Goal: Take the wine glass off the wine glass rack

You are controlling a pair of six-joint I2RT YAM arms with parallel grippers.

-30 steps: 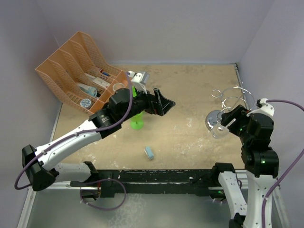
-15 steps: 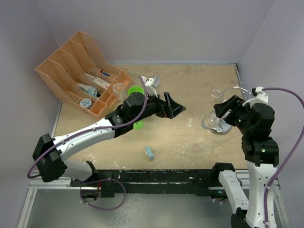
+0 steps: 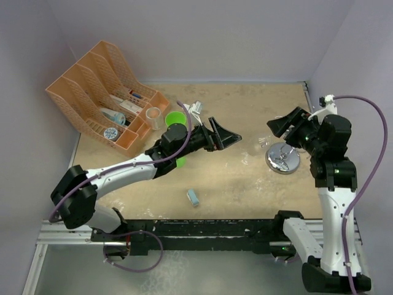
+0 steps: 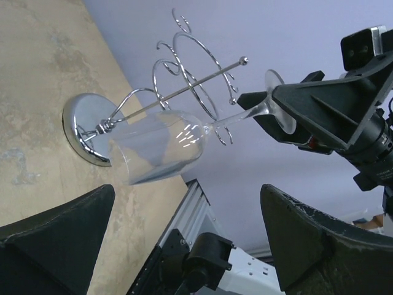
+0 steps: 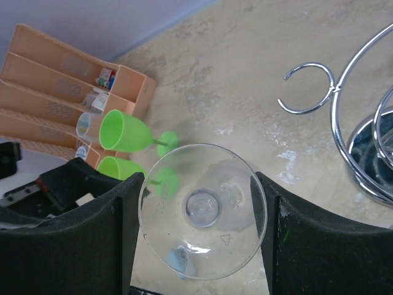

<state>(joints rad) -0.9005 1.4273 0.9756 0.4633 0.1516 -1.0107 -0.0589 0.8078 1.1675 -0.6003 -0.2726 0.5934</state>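
Note:
The clear wine glass (image 4: 163,144) lies almost level in the air, bowl toward the left arm. My right gripper (image 5: 202,212) is shut on its round foot (image 5: 202,209), which sits edge to edge between both fingers. In the top view the gripper (image 3: 284,125) is just left of and above the chrome wine glass rack (image 3: 284,160). The rack (image 4: 86,126) stands on its mirror base. In the right wrist view its open hook (image 5: 307,89) is apart from the foot. My left gripper (image 3: 224,138) is open and empty, pointing at the glass from the left.
An orange file organizer (image 3: 98,92) with small items stands at the far left. Green plastic goblets (image 5: 123,130) and a clear cup (image 3: 152,114) are beside it, under the left arm. A small blue item (image 3: 193,197) lies near the front edge.
My right gripper has swung up and to the far left, carrying the glass from beside the rack base. My left arm has reached further right toward the glass.

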